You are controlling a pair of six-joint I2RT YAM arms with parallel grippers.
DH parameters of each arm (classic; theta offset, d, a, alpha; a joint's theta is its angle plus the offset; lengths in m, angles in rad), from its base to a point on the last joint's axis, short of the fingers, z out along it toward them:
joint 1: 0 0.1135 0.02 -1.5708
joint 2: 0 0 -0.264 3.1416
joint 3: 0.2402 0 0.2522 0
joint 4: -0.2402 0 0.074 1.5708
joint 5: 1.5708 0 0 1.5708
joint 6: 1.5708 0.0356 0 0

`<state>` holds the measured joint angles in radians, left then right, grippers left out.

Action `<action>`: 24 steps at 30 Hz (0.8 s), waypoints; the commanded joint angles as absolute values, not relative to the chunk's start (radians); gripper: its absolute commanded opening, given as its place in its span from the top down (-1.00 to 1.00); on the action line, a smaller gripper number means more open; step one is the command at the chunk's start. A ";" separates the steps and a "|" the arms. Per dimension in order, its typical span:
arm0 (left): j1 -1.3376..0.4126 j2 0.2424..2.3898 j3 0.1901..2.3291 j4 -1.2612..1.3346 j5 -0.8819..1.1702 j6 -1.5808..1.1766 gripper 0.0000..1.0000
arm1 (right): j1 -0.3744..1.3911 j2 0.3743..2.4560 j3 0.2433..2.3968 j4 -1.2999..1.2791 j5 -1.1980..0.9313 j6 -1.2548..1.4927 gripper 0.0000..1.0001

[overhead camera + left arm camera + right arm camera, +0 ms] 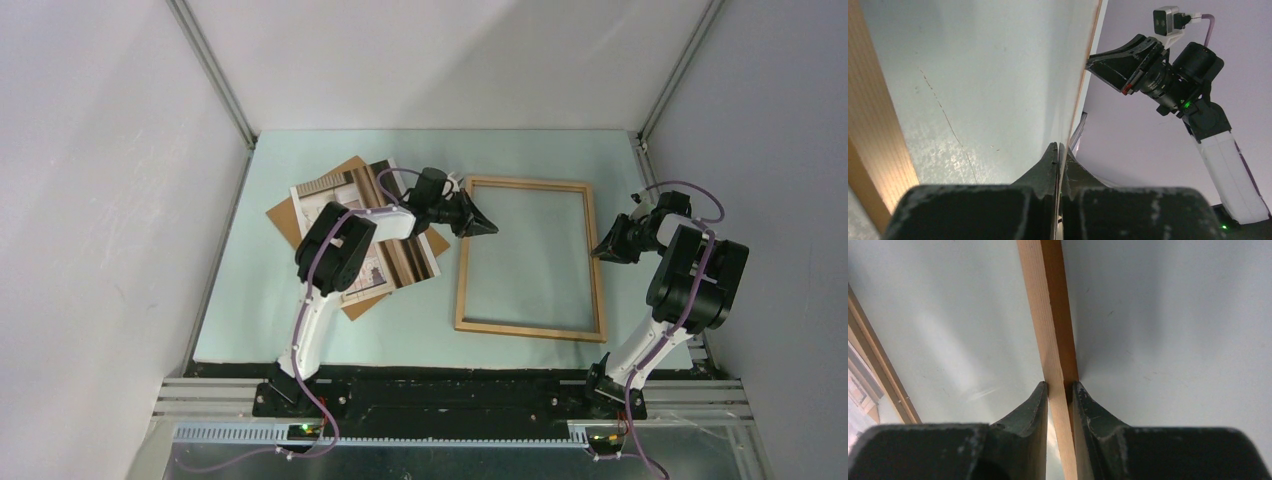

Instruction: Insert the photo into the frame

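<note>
The thin light-wood frame (530, 184) lies flat on the pale green mat, right of centre. The photo (322, 205) lies face up at the left on a brown backing board (345, 170), partly hidden under my left arm. My left gripper (490, 228) is shut, its tip just inside the frame's left rail; in the left wrist view (1059, 147) that rail (873, 125) lies beneath it and a thin sheet's edge shows held. My right gripper (598, 250) is shut on the frame's right rail (1048, 300), one finger on each side (1060, 385).
The mat (300, 330) ends at a black strip in front of the arm bases. Grey walls close in the left, right and back. The right arm (1198, 100) shows across the frame in the left wrist view.
</note>
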<state>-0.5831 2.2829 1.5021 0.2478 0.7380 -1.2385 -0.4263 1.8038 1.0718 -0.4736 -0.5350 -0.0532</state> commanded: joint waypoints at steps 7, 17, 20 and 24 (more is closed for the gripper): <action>-0.632 2.281 1.507 0.262 0.811 -1.309 1.00 | -0.410 1.827 1.085 -0.515 -0.611 -0.020 0.73; -0.631 2.253 1.483 0.276 0.816 -1.312 1.00 | -0.403 1.823 1.086 -0.517 -0.609 -0.018 0.76; -0.631 2.250 1.479 0.276 0.811 -1.305 0.99 | -0.402 1.824 1.086 -0.516 -0.609 -0.018 0.76; -0.632 2.243 1.476 0.276 0.806 -1.299 1.00 | -0.402 1.823 1.086 -0.514 -0.610 -0.018 0.76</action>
<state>-0.5884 2.2902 1.4864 0.2668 0.7387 -1.2858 -0.4267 1.8057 1.0740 -0.4782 -0.5362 -0.0532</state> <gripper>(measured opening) 0.006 0.238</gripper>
